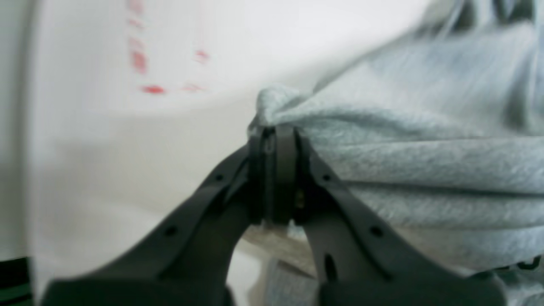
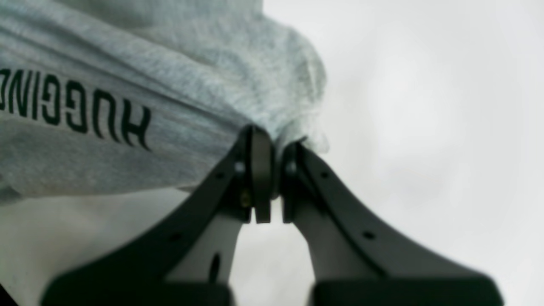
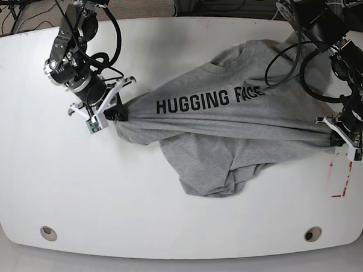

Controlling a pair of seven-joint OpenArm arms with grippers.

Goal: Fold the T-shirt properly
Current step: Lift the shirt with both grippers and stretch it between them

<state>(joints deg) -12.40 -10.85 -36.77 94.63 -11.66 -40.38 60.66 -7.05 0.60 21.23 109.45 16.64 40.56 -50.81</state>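
- T-shirt (image 3: 229, 128) stretched mid-table (image 3: 173, 233), lettering up, loose bulk sagging toward 6 o'clock.
- Right gripper (image 3: 118, 110) at 9 o'clock, pinching a shirt edge.
- Left gripper (image 3: 333, 136) at 3 o'clock, clamped on the opposite edge.

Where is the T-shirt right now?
In the base view the T-shirt is stretched across the middle of the white table, pinched between the right claw on the left and the left claw on the right.
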